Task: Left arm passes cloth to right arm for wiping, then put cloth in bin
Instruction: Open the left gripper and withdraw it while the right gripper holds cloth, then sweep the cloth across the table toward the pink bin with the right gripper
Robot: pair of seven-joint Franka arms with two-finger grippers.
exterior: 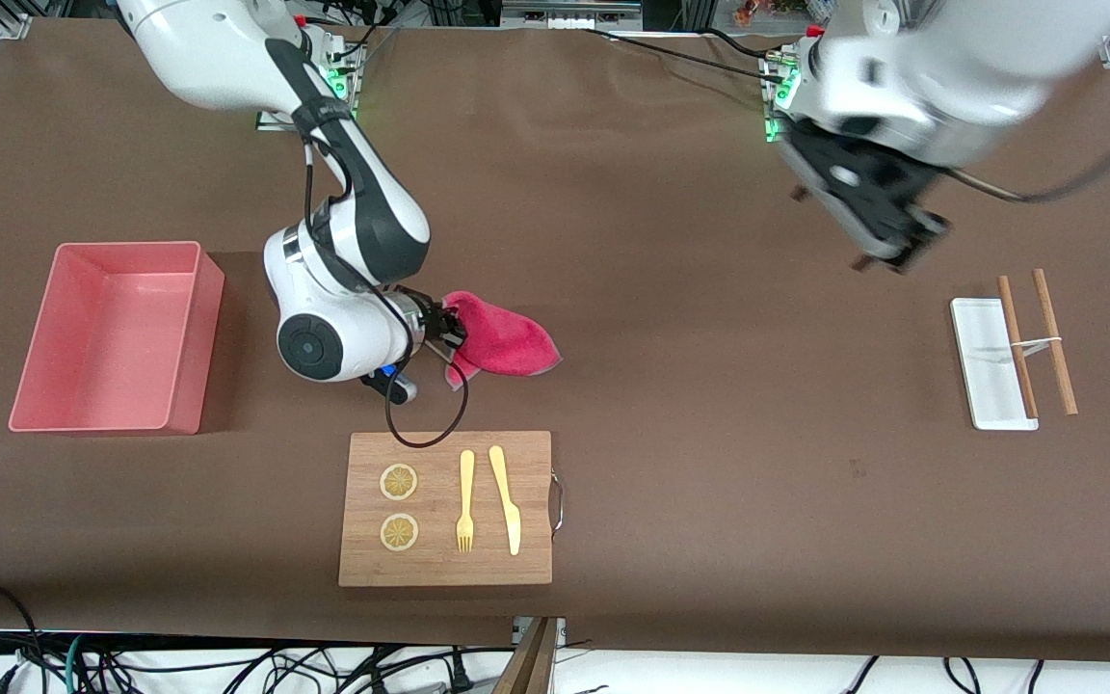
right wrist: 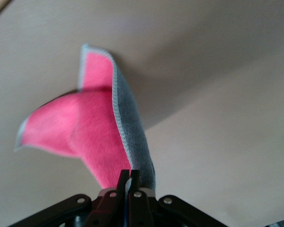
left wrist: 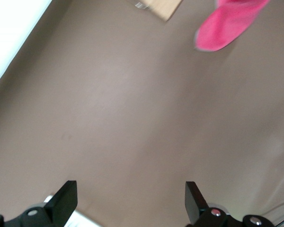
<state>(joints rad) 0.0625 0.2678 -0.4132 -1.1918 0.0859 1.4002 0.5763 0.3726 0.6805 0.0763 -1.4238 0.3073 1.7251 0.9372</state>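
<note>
Cloth (exterior: 502, 342) is held by the right gripper (exterior: 446, 333), whose fingers are pinched shut on one edge, as is plainly seen in the right wrist view (right wrist: 102, 137). From that grip the cloth trails away toward the left arm's end of the table, its free end judged to be draped on or just above the brown surface, farther from the front camera than the board (exterior: 446, 508). The right arm is folded low, its wrist turned sideways. The bin (exterior: 112, 337) stands past that arm, toward its own end of the table, so the wiping stroke and the later drop are judged to fall to this arm alone. The left gripper (exterior: 887, 246) is raised, fingers spread and empty, over bare table near the tray (exterior: 989, 361) and well apart from the cloth.
</note>
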